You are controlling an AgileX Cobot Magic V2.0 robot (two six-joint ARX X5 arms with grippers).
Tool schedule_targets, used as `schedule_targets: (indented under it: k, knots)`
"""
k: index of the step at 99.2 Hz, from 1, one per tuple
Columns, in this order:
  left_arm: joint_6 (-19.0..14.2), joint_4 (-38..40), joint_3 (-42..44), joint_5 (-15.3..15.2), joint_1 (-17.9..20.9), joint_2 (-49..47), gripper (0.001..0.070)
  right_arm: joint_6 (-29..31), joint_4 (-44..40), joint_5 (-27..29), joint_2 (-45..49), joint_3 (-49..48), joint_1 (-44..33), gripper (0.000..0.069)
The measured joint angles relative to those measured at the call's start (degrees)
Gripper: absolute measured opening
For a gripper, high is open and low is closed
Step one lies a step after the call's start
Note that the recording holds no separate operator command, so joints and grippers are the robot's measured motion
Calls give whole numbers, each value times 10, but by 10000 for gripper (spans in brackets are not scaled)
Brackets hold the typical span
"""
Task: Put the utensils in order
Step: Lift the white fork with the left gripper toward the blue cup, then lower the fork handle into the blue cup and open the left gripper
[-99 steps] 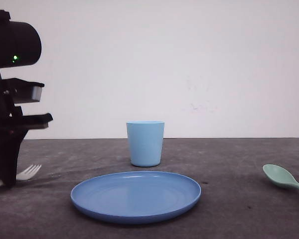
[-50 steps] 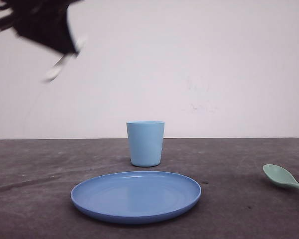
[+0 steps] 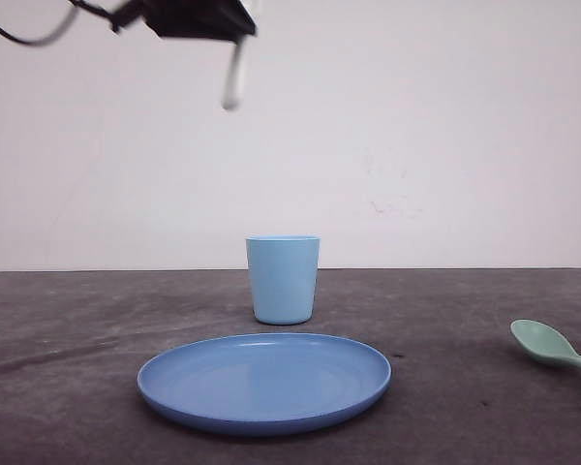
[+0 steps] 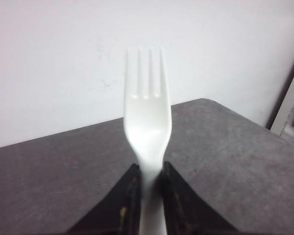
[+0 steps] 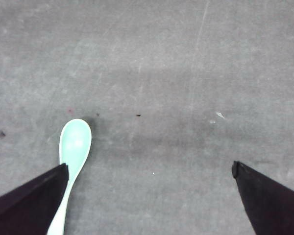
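Front view: my left gripper point(image 3: 234, 44) is high up near the top, left of centre, with the fork point(image 3: 234, 82) hanging down out of it, a blurred white piece against the wall. Down on the table point(image 3: 68, 387), the cup point(image 3: 283, 279) stands upright behind the plate point(image 3: 263, 382); I cannot tell whether they touch. The spoon point(image 3: 550, 347) lies far off at the right edge, bowl toward the plate, well apart from it.

Left wrist view: my fingers point(image 4: 122, 205) are clamped on the fork's point(image 4: 147, 122) handle from both sides, four tines pointing away from me at the white wall, table point(image 4: 225, 147) below.

Right wrist view: my right gripper point(image 5: 149, 188) is spread wide over the table point(image 5: 161, 73), holding nothing. The spoon point(image 5: 73, 152) lies just beside one fingertip point(image 5: 44, 188), its handle running along that finger's inner edge; the other finger is well apart from it.
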Motion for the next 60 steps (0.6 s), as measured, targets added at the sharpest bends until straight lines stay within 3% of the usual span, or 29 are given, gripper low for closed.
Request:
schedule_targets:
  k: [31,60]
  knots:
    - [11,99,0,0,-7,142,38,0,5,0,0,0,0,680]
    - [14,100,0,1,-9,200,38,0,5,0,0,0,0,680]
